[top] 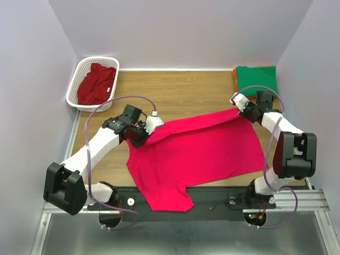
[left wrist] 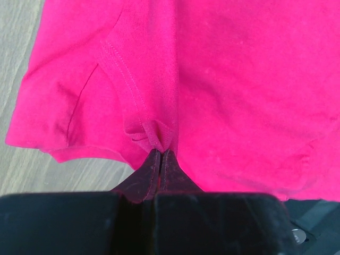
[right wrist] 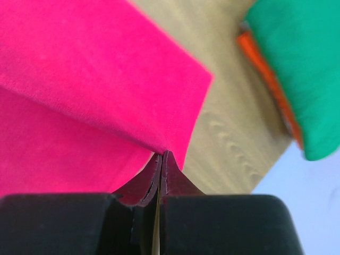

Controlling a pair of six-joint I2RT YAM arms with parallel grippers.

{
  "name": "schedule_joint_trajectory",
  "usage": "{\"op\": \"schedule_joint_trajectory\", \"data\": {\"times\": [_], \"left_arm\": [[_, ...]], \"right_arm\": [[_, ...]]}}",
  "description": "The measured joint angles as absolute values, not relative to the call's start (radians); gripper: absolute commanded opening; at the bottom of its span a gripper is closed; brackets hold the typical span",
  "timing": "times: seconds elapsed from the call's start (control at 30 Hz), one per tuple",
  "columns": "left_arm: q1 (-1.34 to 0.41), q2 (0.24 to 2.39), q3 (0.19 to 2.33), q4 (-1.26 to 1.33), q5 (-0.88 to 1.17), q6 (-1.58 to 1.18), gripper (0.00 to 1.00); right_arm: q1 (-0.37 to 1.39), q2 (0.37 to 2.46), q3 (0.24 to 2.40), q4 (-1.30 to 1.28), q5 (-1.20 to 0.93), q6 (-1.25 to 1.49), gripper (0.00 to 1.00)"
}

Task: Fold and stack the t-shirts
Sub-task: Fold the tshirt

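A bright pink-red t-shirt (top: 202, 151) lies spread across the table's middle, one sleeve hanging over the near edge. My left gripper (top: 147, 129) is shut on its left edge by a sleeve seam (left wrist: 159, 139). My right gripper (top: 240, 110) is shut on its far right corner (right wrist: 166, 150), lifting that edge. A folded green t-shirt (top: 256, 79) lies on an orange one (top: 235, 79) at the far right; both show in the right wrist view, the green one (right wrist: 297, 69) above the orange one (right wrist: 265, 74). A darker crimson t-shirt (top: 96, 83) sits bundled in the basket.
A white lattice basket (top: 77, 79) stands at the far left corner. Bare wooden table (top: 175, 95) lies between it and the folded stack. Pale walls close in on three sides. A black rail (top: 223, 194) runs along the near edge.
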State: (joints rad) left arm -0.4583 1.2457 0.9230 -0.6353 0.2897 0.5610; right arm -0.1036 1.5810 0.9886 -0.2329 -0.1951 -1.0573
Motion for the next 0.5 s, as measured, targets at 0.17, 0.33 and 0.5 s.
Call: {"op": "schedule_joint_trajectory", "data": {"times": [0.17,0.33,0.5], "left_arm": [[-0.485,1.248,0.907,-0.627,0.295,0.562,0.0],[-0.496,1.296,0.892,-0.632,0.298,0.575,0.13],[-0.504,1.323,0.895,-0.68,0.328,0.618,0.59]], "right_arm": [[-0.105,1.585,0.933,-0.242,-0.194,-1.087,0.01],[-0.105,1.589,0.89,-0.247,-0.19,-1.114,0.01],[-0.105,1.589,0.876,-0.254,-0.169,-1.124,0.25]]}}
